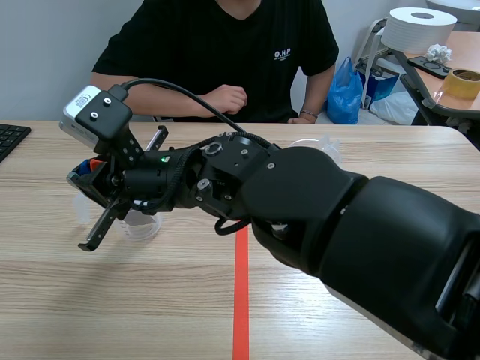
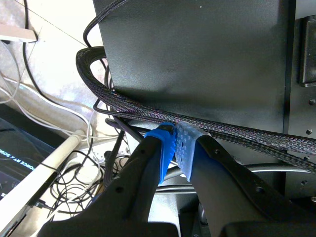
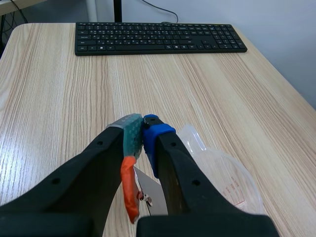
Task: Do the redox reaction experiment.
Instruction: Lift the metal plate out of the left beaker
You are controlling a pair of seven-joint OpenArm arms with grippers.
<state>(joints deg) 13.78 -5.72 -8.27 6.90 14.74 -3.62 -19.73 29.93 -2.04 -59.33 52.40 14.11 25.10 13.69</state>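
My right gripper (image 3: 142,129) is shut on a small tool (image 3: 129,190) with an orange-red handle and a thin silvery part that hangs below the fingers. In the scene view the right arm reaches far across to the table's left, and its gripper (image 1: 79,177) shows a bit of the orange tool (image 1: 94,162). A clear plastic measuring cup (image 3: 222,180) stands on the table just beside and below that gripper; in the scene view the cup (image 1: 142,225) sits under the wrist. My left gripper (image 2: 174,134) is shut on nothing, off the table, facing a black panel and cables.
A black keyboard (image 3: 158,37) lies ahead of the right gripper, at the table's left edge (image 1: 11,139). Another clear plastic item (image 1: 319,146) sits at mid table. A person (image 1: 225,45) sits across, one hand (image 1: 225,97) resting on the far edge.
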